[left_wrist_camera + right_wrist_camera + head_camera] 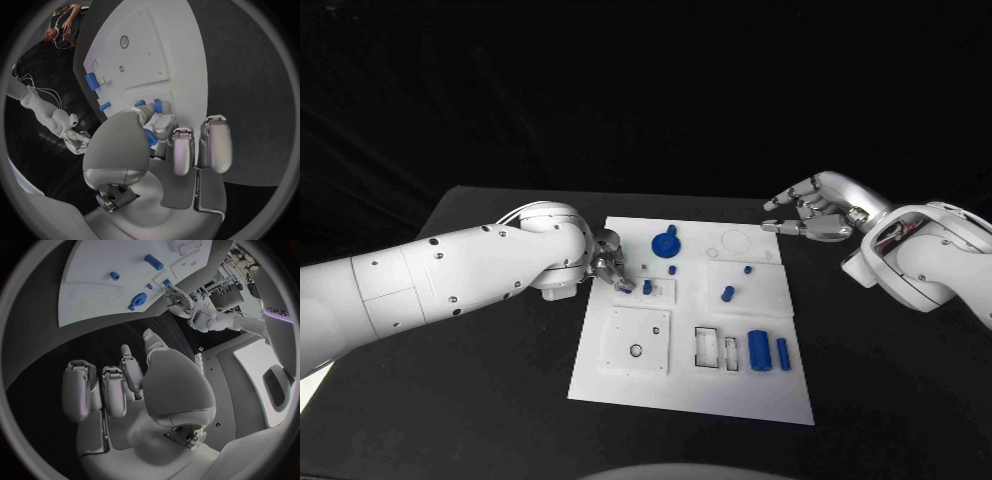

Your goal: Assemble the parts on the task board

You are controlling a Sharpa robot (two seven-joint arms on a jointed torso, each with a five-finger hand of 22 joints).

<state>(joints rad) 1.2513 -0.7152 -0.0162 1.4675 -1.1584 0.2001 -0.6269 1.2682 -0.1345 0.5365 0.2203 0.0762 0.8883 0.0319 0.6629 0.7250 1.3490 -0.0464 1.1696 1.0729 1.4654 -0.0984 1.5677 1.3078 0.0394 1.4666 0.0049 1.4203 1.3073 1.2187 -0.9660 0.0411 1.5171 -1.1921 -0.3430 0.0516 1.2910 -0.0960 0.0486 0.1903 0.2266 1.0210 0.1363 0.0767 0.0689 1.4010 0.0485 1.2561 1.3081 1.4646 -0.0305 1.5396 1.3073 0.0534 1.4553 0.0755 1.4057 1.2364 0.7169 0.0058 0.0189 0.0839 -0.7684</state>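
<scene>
The left hand (610, 268) sits at the task board's (661, 390) left edge, its fingertips around a small blue peg (150, 137) just over the board's small raised block (655, 291), though a firm hold is not clear. Seating it well likely calls for keeping the peg upright and lowering it squarely. The right hand (808, 212) hovers off the board's far right corner, fingers loosely curled, holding nothing.

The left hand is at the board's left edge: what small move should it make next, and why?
That depends on whether it already grips the small blue peg: if so, it should probably lower it a little and let go of it; if not, close on it first. The left hand is at the left edge of the task board, with its fingers around that peg, but a firm hold is not clear. The right hand hangs off the board's far right corner, holding nothing.
</scene>
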